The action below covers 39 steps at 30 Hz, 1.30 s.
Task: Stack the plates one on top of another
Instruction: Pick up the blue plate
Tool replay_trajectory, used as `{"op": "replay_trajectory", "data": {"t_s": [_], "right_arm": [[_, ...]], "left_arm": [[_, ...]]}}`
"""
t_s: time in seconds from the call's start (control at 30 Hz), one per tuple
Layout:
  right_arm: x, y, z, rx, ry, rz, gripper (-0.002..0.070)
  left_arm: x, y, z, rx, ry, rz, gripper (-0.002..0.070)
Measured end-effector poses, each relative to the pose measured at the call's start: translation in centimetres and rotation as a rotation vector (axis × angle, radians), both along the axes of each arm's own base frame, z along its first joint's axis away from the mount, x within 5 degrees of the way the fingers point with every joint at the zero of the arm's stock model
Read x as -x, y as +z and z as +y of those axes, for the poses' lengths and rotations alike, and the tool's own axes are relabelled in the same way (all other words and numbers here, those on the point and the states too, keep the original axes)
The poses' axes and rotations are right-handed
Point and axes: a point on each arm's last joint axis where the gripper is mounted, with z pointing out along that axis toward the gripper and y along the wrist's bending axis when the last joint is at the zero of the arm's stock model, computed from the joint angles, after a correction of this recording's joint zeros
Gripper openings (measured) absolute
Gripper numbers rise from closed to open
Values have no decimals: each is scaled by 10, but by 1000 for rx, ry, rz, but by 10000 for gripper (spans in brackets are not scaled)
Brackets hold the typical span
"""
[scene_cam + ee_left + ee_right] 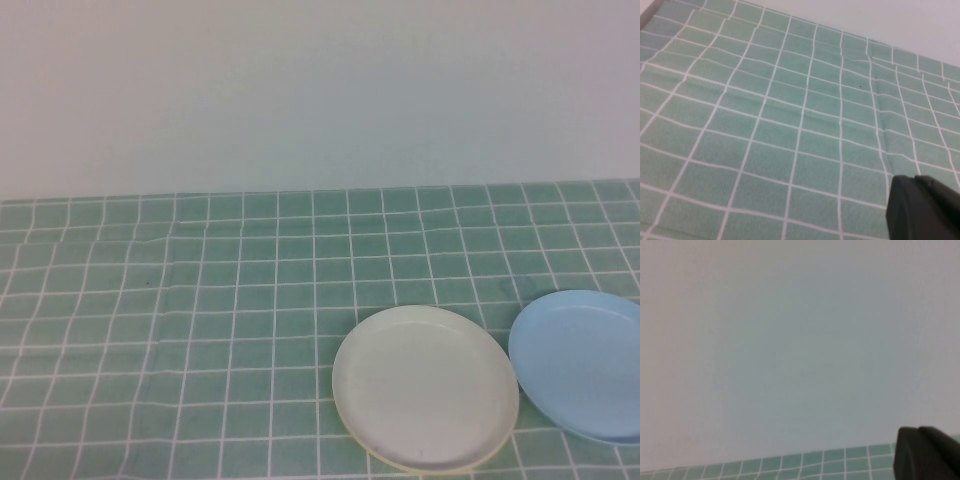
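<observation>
Left pincer (pixel 925 207) sits pressed together over bare green checked worktop (pixel 180 330), holding nothing. Right pincer (pixel 927 452), also pressed together and empty, faces the pale wall (pixel 320 90). In the high view's lower right, the white plate (pixel 425 388) rests on a yellow plate (pixel 400 464) whose rim peeks out beneath; the light blue plate (pixel 585 365) lies just beside them at the right edge.

High cam: raised, robot's side, angled down at checked cloth (pixel 200 300) w/ wall (pixel 320 90) beyond. Left wrist cam: close, looks down on cloth. Right wrist cam: faces wall; both share cloth.
</observation>
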Motion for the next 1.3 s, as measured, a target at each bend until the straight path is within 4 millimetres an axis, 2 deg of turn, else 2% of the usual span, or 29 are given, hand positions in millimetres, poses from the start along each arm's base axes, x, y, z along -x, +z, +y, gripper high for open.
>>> {"op": "replay_trajectory", "data": {"t_s": [0.1, 0.2, 0.4, 0.47, 0.63, 0.8, 1.1, 1.13, 1.3], "right_arm": [[11, 29, -3, 101, -19, 7, -2], [13, 50, -7, 217, -63, 110, -2], [-1, 77, -22, 406, -197, 419, -2], [-12, 81, -27, 468, -244, 509, -2], [-42, 78, -38, 582, -377, 671, -2], [-66, 73, -37, 545, -406, 714, -2], [-122, 43, -16, 425, -252, 847, -2], [-129, 38, -14, 412, -234, 864, 17], [-157, 19, -2, 347, -140, 900, 0]], "left_arm": [[0, 0, 0, 0, 0, 0, -1], [0, 0, 0, 0, 0, 0, -1], [0, 0, 0, 0, 0, 0, -1], [0, 0, 0, 0, 0, 0, -1], [0, 0, 0, 0, 0, 0, -1], [0, 0, 0, 0, 0, 0, -1], [0, 0, 0, 0, 0, 0, -1], [0, 0, 0, 0, 0, 0, -1], [0, 0, 0, 0, 0, 0, -1]]}}
